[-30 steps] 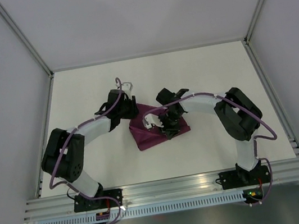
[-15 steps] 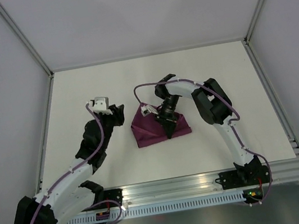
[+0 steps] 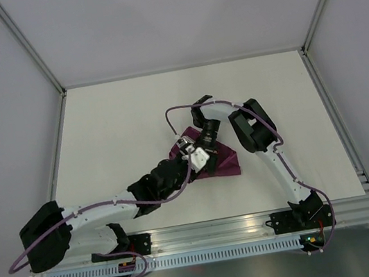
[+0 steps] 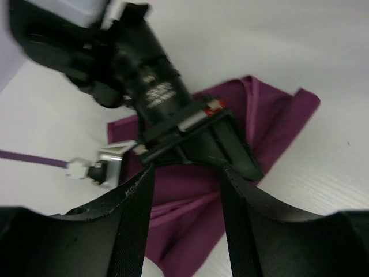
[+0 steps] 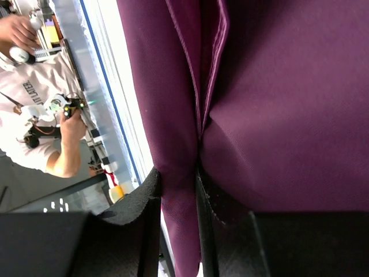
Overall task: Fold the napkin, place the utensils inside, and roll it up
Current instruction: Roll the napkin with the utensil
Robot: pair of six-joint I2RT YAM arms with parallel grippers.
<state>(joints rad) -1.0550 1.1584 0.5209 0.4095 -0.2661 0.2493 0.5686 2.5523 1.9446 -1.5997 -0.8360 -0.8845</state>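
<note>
Reaching in from the left, our left gripper [image 4: 184, 173] hovers well above the napkin [image 3: 222, 166], its fingers spread wide and holding nothing. At the centre of the table [image 3: 117, 114] the napkin lies folded into a compact, layered wedge, not yet rolled. Further right, our right gripper [image 5: 176, 187] is almost closed, pinching a ridge of the cloth between its fingers. We see no utensils; they may sit under the layers, but we cannot tell. We judge the folding largely done, with the rolling left.
</note>
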